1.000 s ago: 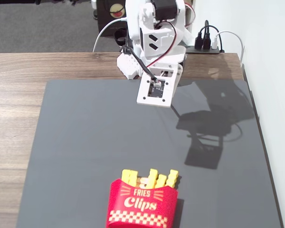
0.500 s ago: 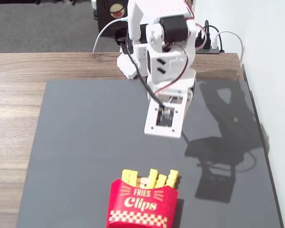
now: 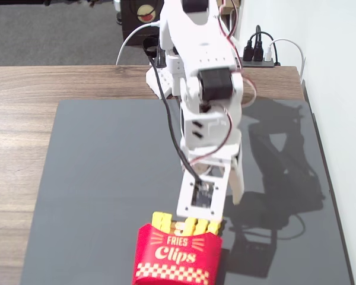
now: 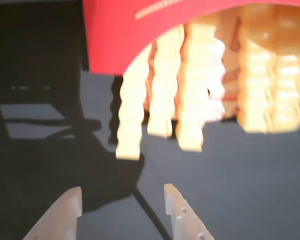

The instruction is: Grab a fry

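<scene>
At twelve o'clock from the open, empty gripper (image 4: 122, 200) in the wrist view, the nearest fry (image 4: 132, 110) juts from the red carton (image 4: 120, 35), long axis running six-to-twelve, untouched.

A fixed camera looked down from beyond the counter's near edge toward the far edge, while the wrist camera peered closely at the red carton (image 3: 178, 256), which both views shared.

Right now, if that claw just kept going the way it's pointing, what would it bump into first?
Most likely the grey mat beside the yellow fries; the open gripper points down at it, though depth is hard to judge.
</scene>
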Robot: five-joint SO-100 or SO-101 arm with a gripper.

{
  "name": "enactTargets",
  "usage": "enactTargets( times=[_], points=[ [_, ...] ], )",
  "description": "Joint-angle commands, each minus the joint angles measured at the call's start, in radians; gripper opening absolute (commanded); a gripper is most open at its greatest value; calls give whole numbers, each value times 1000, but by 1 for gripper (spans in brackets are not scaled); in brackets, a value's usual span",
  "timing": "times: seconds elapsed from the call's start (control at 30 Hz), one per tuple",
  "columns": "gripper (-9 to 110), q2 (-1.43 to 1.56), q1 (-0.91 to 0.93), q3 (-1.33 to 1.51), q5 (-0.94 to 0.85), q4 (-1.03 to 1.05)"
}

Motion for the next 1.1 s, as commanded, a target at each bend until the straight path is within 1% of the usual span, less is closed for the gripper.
enactTargets(
  times=[0.0, 0.6, 0.63, 0.73, 0.83, 1.07],
  points=[
    [22, -34, 5, -92, 5, -15],
    [21, -222, 3, -272, 15, -9],
    [19, -227, 3, -275, 17, -9],
    [8, -239, 2, -288, 28, -11],
    [2, -247, 2, -298, 31, -8],
    [1, -250, 0, -298, 26, 17]
  ],
)
